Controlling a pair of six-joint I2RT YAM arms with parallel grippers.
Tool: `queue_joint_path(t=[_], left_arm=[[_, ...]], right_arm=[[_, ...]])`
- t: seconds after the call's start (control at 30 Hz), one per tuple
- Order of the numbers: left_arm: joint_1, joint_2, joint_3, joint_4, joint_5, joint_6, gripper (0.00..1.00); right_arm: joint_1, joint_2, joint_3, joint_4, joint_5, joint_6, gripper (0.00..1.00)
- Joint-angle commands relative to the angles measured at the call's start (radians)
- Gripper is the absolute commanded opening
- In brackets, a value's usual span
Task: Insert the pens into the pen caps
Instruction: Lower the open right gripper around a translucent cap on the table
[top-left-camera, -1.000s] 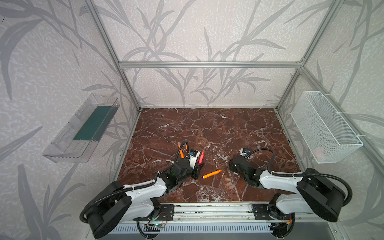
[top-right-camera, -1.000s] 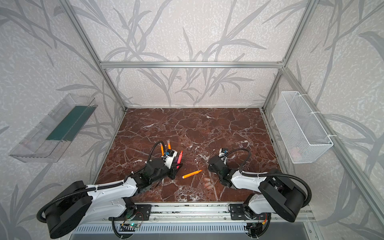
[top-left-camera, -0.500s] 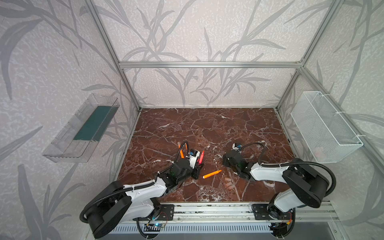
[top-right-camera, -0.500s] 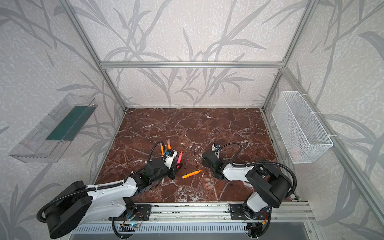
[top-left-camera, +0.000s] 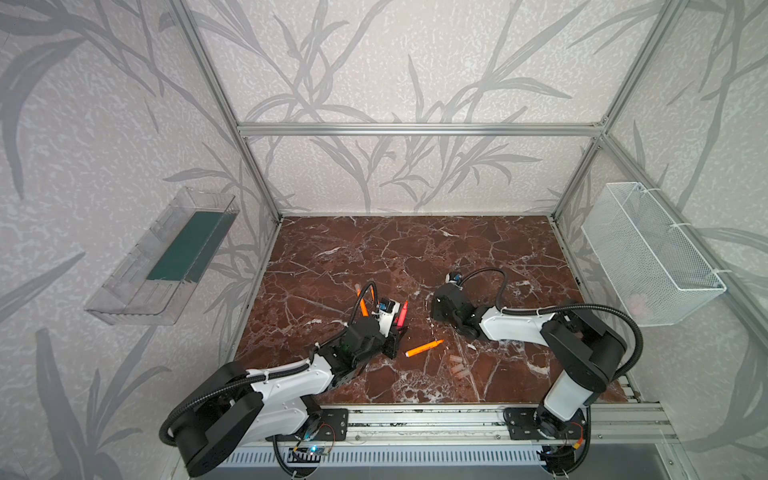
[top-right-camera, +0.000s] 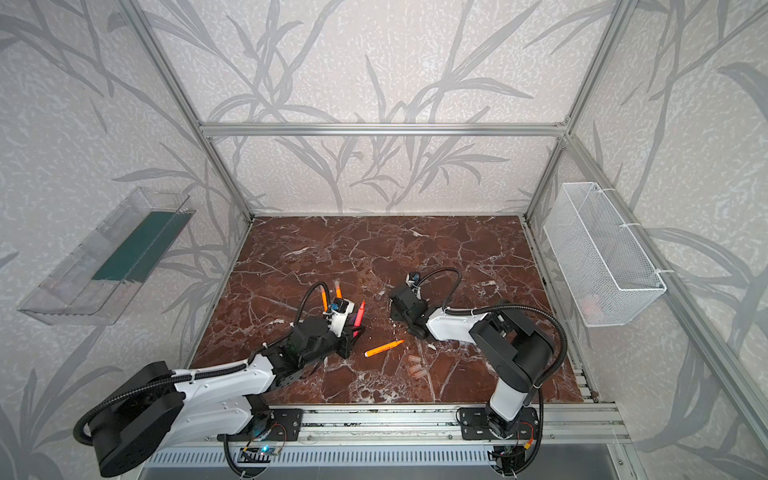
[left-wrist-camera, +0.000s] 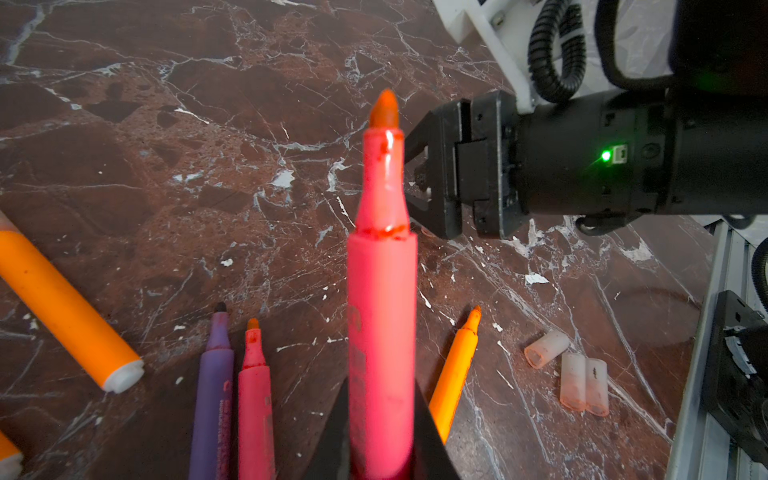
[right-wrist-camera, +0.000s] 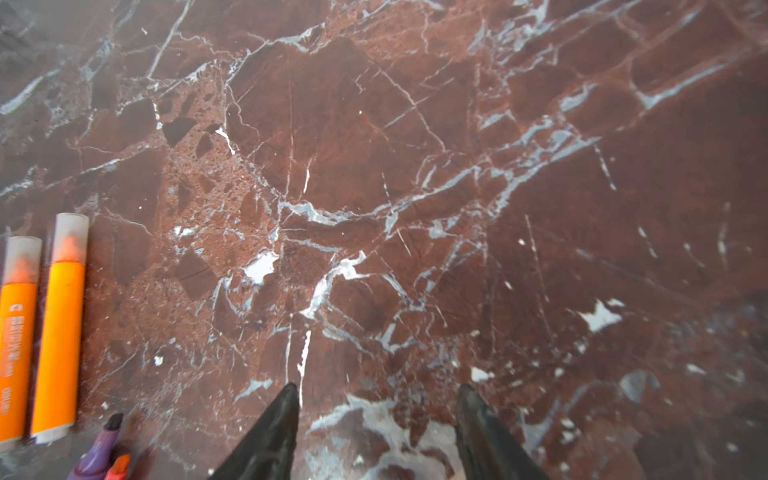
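One marble table (top-left-camera: 415, 249), read from above with twelve o'clock at the far wall.

Two arms:
- Your left gripper (top-left-camera: 397, 331), just at seven o'clock of centre, stays clamped on an uncapped red-pink pen (left-wrist-camera: 382, 291). The tip is raised toward twelve, and nothing here has changed over the last second.
- Your right gripper (right-wrist-camera: 376, 411) has its fingers apart with nothing between them. It has swung in from four o'clock and now sits just at three o'clock of the held pen's tip, near but apart.
- Read that as a meeting with no cap brought. You probably need to fetch one before this pen can be seated.

Five other pens:
- Two capped orange pens (right-wrist-camera: 58, 324) lie side by side at ten o'clock of the held pen.
- One loose orange pen (top-left-camera: 424, 348) lies uncapped at six o'clock of centre.
- One purple pen (left-wrist-camera: 214, 395) and a second red-pink pen (left-wrist-camera: 253, 395) lie uncapped together beneath your left gripper.

Three loose pen caps (left-wrist-camera: 573, 382) lie at five o'clock of centre. Two are touching and the third is just beside them.
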Motion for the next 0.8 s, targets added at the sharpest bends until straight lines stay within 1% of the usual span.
queue_joint_path(t=[0.0, 0.1, 0.37, 0.47, 0.5, 0.53, 0.77], left_arm=[[0.001, 0.004, 0.015, 0.016, -0.017, 0.010, 0.00], [0.002, 0.003, 0.015, 0.015, -0.015, 0.008, 0.00], [0.002, 0.011, 0.017, 0.018, -0.017, 0.010, 0.00], [0.002, 0.010, 0.016, 0.017, -0.019, 0.011, 0.00], [0.002, 0.008, 0.018, 0.016, -0.020, 0.011, 0.00], [0.001, 0.006, 0.018, 0.014, -0.019, 0.011, 0.00], [0.001, 0.003, 0.017, 0.012, -0.020, 0.013, 0.00]], right_arm=[[-0.002, 0.031, 0.047, -0.052, -0.003, -0.046, 0.59], [-0.002, 0.056, 0.087, -0.070, -0.009, -0.065, 0.59], [-0.002, 0.127, 0.204, -0.143, -0.042, -0.114, 0.54], [-0.002, 0.124, 0.229, -0.171, -0.025, -0.113, 0.54], [-0.002, 0.119, 0.232, -0.179, -0.015, -0.144, 0.54], [-0.001, 0.111, 0.233, -0.186, -0.005, -0.149, 0.54], [0.006, 0.091, 0.228, -0.254, 0.074, -0.140, 0.56]])
